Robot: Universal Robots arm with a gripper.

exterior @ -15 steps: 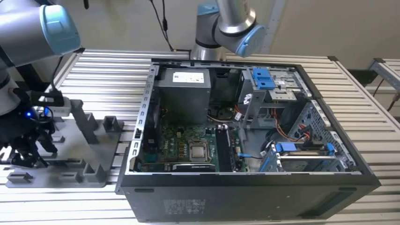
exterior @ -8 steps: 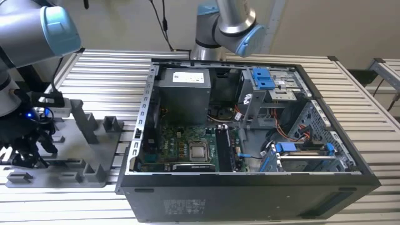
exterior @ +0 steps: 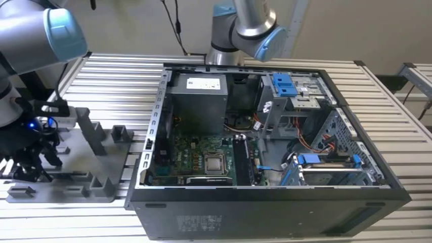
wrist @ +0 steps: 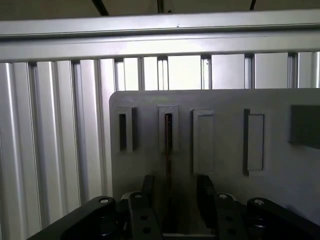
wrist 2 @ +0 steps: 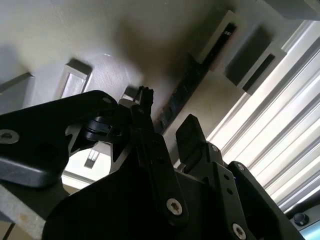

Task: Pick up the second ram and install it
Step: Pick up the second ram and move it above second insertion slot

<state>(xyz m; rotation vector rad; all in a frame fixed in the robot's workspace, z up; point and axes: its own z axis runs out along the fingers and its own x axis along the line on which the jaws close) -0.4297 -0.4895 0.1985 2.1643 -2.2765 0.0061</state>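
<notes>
The second ram (wrist: 168,150) stands on its edge in a slot of the grey fixture tray (wrist: 225,105), seen as a thin dark strip. In the second wrist view the ram (wrist 2: 192,80) runs as a dark board along the tray's slot. My gripper (wrist: 175,187) is open and low over the tray, one finger (wrist: 147,187) on each side of the ram with a gap on both sides. In the exterior view the gripper (exterior: 30,162) hangs over the tray (exterior: 81,185) at the exterior view's left, beside the open computer case.
The open computer case (exterior: 378,167) lies on the slatted metal table (exterior: 115,68), with the green motherboard (exterior: 192,157) and its processor (exterior: 216,163) inside. A second arm (exterior: 246,25) stands behind the case. Upright posts (exterior: 91,129) rise from the tray near my gripper.
</notes>
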